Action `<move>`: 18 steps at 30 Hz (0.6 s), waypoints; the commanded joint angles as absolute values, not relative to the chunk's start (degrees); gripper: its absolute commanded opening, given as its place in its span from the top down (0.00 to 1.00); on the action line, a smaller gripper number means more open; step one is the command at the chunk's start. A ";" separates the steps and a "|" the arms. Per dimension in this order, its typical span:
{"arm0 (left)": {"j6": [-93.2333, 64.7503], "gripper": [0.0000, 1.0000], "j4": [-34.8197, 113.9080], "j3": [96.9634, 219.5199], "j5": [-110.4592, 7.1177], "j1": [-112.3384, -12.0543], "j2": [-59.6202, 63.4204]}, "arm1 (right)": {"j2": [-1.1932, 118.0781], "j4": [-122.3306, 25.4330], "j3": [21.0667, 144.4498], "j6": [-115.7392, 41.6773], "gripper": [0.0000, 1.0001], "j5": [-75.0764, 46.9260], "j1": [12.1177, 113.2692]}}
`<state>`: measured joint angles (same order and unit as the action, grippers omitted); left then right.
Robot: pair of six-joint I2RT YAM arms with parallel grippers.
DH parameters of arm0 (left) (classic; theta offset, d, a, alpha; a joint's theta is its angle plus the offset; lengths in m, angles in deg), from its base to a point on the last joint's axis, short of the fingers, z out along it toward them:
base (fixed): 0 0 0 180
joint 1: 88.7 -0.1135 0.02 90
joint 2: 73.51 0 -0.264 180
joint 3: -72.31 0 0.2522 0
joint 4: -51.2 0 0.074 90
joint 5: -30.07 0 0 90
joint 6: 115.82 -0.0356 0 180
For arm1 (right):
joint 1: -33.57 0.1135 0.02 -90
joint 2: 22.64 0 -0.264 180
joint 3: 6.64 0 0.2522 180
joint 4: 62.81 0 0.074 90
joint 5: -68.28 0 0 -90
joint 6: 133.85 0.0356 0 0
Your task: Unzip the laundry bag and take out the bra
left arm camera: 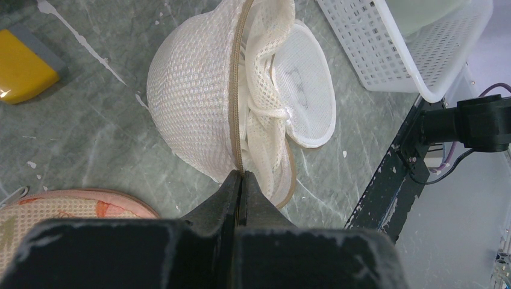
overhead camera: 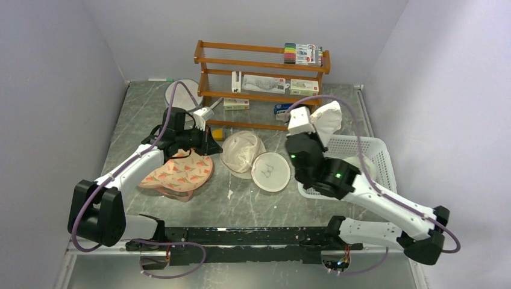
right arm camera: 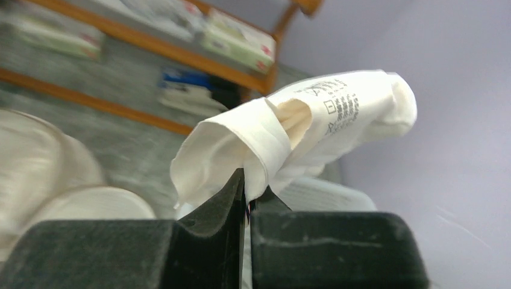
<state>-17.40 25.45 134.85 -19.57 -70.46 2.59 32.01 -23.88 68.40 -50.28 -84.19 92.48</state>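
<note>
The laundry bag is a cream mesh pouch lying open mid-table, its flat disc with a dark mark beside the domed half. In the left wrist view the bag gapes along its tan zip. My left gripper is shut on the zip edge at the bag's near rim; it also shows in the top view. My right gripper is shut on a white bra with a printed label. It holds the bra in the air, over the far corner of the basket.
A white plastic basket stands at the right, also in the left wrist view. A peach carrot-print case lies under my left arm. A wooden rack with boxes stands at the back. A yellow block lies left of the bag.
</note>
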 commanded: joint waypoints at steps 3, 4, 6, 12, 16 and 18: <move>-17.56 0.93 26.09 135.17 -17.63 -70.15 1.65 | 35.42 -13.38 61.61 -47.86 1.00 -99.08 92.32; -17.54 0.93 26.02 135.14 -17.58 -70.15 1.58 | 34.47 -16.01 59.73 -49.19 1.00 -98.54 92.32; -17.52 0.93 25.95 135.15 -17.72 -70.18 1.43 | 32.09 -18.65 57.33 -47.53 1.00 -97.59 92.18; -17.44 0.93 26.02 135.08 -17.58 -70.15 1.50 | 27.16 -19.35 58.12 -39.74 1.00 -97.18 90.55; -17.34 0.93 26.09 135.12 -17.39 -70.15 1.56 | 25.41 -21.12 57.48 -36.08 1.00 -96.91 88.75; -17.33 0.93 26.14 135.00 -17.54 -70.15 1.39 | 24.44 -17.73 57.93 -28.02 1.00 -97.28 88.08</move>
<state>-17.37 25.45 134.85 -19.53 -70.46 2.57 26.27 -19.18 56.88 -39.94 -95.25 89.36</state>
